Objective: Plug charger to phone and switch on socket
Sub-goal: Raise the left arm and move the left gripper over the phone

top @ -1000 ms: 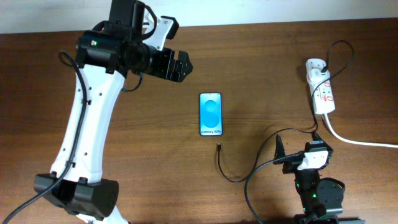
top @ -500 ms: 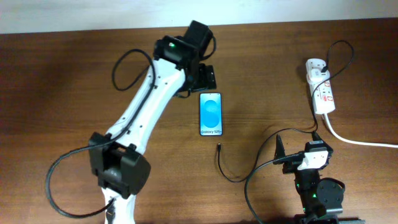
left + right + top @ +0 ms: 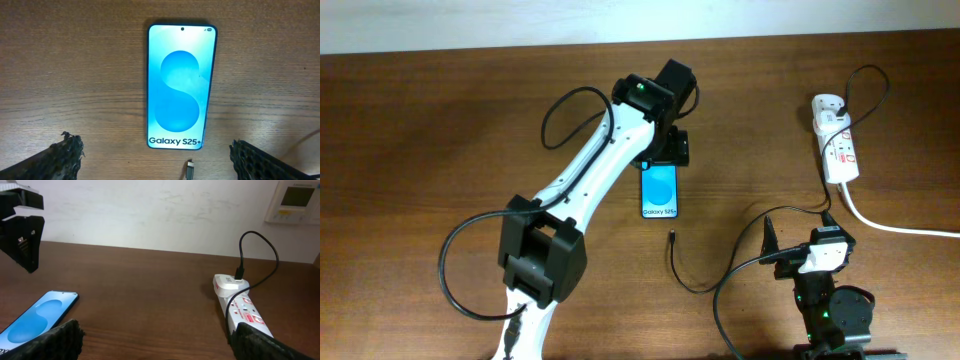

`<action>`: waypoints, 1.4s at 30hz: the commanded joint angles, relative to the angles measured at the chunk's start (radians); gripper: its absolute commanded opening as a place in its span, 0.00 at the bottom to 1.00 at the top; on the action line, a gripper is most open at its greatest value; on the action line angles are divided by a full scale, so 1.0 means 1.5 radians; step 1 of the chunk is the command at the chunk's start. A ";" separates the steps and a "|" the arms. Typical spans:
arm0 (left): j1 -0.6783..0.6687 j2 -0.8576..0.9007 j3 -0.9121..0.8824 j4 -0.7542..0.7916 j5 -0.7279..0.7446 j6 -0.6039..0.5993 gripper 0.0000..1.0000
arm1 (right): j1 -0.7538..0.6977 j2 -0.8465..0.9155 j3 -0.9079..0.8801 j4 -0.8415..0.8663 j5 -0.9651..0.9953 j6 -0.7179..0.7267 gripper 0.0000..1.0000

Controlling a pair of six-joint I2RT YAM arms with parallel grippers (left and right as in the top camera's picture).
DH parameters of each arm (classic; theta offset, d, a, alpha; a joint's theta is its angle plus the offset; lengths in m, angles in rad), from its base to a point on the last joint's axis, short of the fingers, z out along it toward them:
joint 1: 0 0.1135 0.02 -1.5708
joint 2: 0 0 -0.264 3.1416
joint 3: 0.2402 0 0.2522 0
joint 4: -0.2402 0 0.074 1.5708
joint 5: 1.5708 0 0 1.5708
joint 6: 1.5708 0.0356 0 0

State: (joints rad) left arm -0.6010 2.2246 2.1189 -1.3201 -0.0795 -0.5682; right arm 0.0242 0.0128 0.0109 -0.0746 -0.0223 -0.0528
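Brown wooden table (image 3: 470,120), pale wall behind in the right wrist view. Phone (image 3: 181,85) is lying flat face up mid-table, screen lit, "Galaxy" end pointing toward the robot. Charger plug tip (image 3: 189,169) is sitting just beside that bottom edge, not touching and not plugged in, with its thin black cable (image 3: 685,280) curling off toward the right arm. Socket (image 3: 245,312) is lying well apart at the far right, white adapter (image 3: 227,283) plugged in; I cannot tell the switch position. Left gripper (image 3: 157,160) is hovering over the phone, fingers spread wide, holding nothing. Right gripper (image 3: 162,342) is parked well above the table top near the table edge, also wide apart and empty. Judging the step as going for the plug. To do it well, pinch the stiff plug body rather than the limp cable, keep it level and lined up with the port, and push slowly. The phone is likely sliding on bare wood if pushed, so brace its far end.
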 commanded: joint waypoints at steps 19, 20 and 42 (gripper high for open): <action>0.001 0.077 0.006 0.004 0.050 0.068 0.99 | 0.005 -0.005 -0.004 -0.003 0.006 0.001 0.98; 0.001 0.078 0.006 0.011 0.048 0.068 0.99 | 0.005 -0.005 -0.004 -0.003 0.006 0.001 0.98; -0.012 0.090 0.005 0.093 0.020 0.023 0.99 | 0.005 -0.005 -0.004 -0.003 0.006 0.001 0.98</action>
State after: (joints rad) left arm -0.6151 2.3455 2.1189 -1.1839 -0.0231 -0.5201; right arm 0.0242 0.0128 0.0109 -0.0746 -0.0223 -0.0525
